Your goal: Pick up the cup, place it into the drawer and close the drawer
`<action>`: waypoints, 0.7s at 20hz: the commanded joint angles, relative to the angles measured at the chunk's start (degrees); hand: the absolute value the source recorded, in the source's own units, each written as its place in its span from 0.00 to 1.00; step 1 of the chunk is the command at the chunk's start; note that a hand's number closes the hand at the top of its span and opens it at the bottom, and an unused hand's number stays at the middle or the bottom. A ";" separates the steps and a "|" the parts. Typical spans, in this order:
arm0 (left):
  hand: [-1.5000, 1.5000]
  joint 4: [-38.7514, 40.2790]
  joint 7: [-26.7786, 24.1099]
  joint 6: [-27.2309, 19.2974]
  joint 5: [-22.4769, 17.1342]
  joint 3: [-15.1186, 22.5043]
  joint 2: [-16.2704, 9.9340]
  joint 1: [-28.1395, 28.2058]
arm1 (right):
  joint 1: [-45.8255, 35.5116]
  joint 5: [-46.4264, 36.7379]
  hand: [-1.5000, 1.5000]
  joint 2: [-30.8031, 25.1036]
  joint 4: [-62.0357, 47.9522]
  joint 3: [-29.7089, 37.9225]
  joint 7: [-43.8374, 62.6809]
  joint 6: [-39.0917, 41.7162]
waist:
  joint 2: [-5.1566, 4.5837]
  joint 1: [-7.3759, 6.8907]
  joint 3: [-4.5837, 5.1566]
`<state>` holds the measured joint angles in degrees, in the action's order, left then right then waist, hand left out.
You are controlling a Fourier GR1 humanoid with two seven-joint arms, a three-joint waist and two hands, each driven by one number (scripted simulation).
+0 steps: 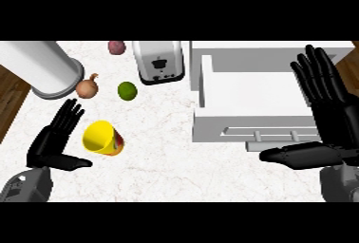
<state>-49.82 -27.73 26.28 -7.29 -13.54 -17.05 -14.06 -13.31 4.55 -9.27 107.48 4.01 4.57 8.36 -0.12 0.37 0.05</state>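
Note:
A yellow cup (102, 137) with a red patterned side stands upright on the white counter (161, 161) at the lower left, its mouth facing up. My left hand (53, 142) is open just left of the cup, fingers straight and pointing up, thumb out toward the cup's base, a small gap between them. The white drawer (252, 102) stands pulled open at the right, its handle (277, 134) on the near front. My right hand (324, 109) is open over the drawer's right side, fingers straight up, thumb stretched left below the handle.
A silver toaster (160, 61) stands at the back centre. An onion (87, 88), a green lime (127, 90) and a reddish vegetable (116, 46) lie behind the cup. A large white cylinder (41, 66) stands at the back left. Brown floor shows past the counter's left edge.

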 commanded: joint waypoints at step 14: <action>0.00 36.68 -28.86 -2.73 10.17 -0.42 -1.40 -11.04 | -2.57 0.10 0.00 0.07 -2.70 0.77 -0.29 0.60 | -0.47 0.89 0.15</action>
<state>-17.17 -48.54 20.38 2.00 -13.90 -18.33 -25.23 -16.27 5.78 -9.98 105.90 5.42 5.96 9.25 -0.48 1.19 0.18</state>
